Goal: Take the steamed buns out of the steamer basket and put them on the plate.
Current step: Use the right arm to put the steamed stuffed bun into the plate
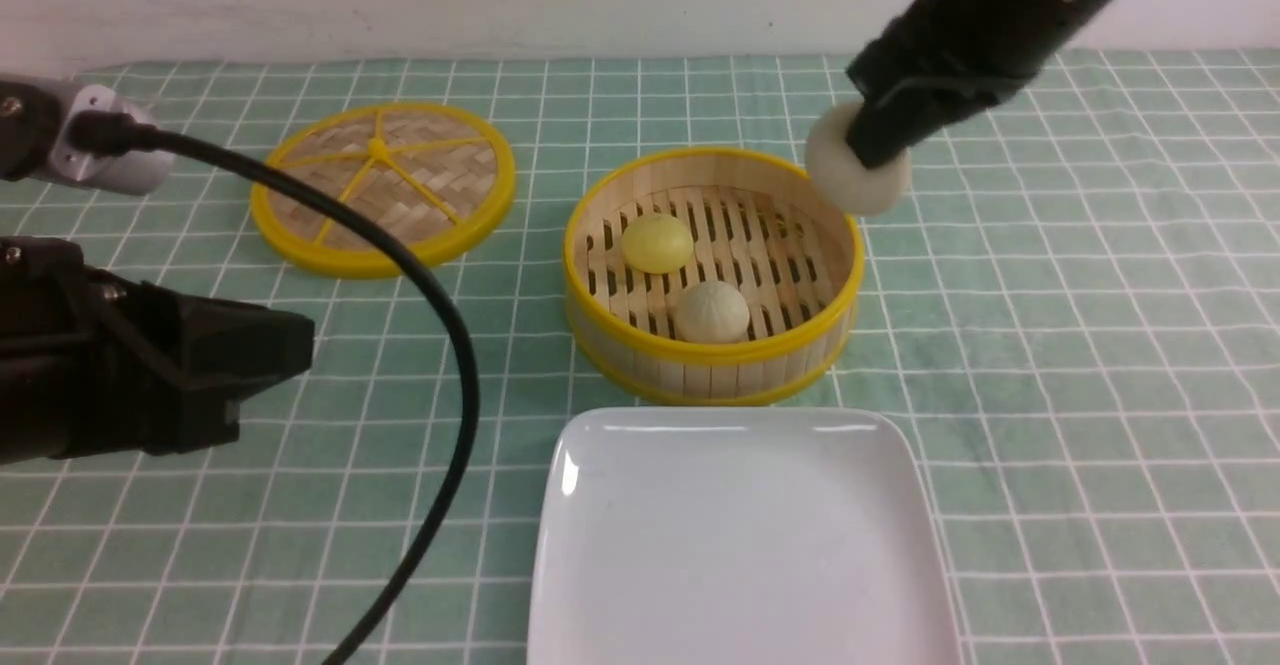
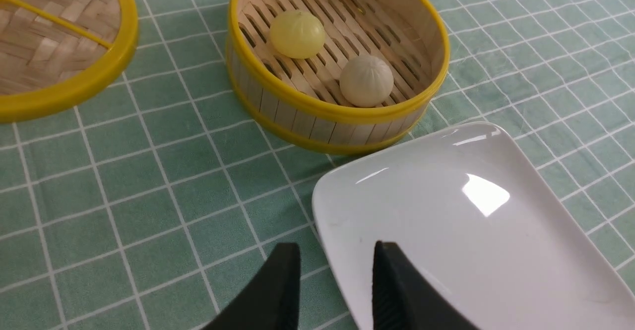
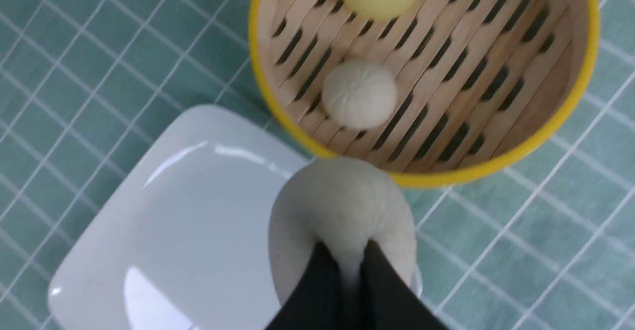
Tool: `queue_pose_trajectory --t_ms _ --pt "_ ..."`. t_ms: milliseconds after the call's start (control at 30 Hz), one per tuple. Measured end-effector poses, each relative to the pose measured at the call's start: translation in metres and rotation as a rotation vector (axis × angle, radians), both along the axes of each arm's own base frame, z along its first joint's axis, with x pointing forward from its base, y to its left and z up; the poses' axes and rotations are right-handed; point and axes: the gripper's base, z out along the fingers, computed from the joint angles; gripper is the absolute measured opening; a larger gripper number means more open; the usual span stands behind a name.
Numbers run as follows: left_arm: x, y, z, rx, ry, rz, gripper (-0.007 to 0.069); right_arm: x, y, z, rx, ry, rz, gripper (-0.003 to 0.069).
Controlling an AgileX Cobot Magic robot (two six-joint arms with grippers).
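Note:
The steamer basket (image 1: pixel 640 355) stands mid-table and holds a pale yellow bun (image 1: pixel 657 242) and a beige-white bun (image 1: pixel 711 311). My right gripper (image 1: pixel 880 150) is shut on the third, beige-white bun (image 1: pixel 860 185) and holds it in the air above the basket's far right rim; in the right wrist view the bun (image 3: pixel 342 206) bulges round the pinching fingers (image 3: pixel 347 250). The white plate (image 1: pixel 740 545) lies bare in front of the basket. My left gripper (image 2: pixel 337 255) is open and empty, in the air well to the left of the plate.
The flat woven basket lid (image 1: pixel 383 185) lies to the left of the basket. My left arm's black cable (image 1: pixel 440 325) arcs across the left of the green checked cloth. A white wall runs along the back.

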Motion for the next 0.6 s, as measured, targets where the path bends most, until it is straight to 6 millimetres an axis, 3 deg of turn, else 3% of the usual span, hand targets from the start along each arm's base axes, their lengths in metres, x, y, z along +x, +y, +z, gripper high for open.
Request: queue_pose_trajectory --t_ms 167,267,467,600 --pt "0.000 0.000 0.000 0.000 0.000 0.000 0.0240 -0.030 -0.009 -0.024 -0.031 0.089 0.050 0.0022" --pt "0.000 0.000 0.000 -0.001 0.000 0.000 0.0240 -0.044 -0.013 -0.068 -0.079 0.196 0.129 0.0022" --pt "0.000 0.000 0.000 0.000 -0.004 0.005 0.0240 -0.042 -0.011 -0.119 -0.083 0.174 0.182 0.0022" --pt "0.001 0.001 0.001 0.000 -0.009 0.011 0.0240 -0.033 -0.006 -0.135 -0.068 0.135 0.194 0.0022"
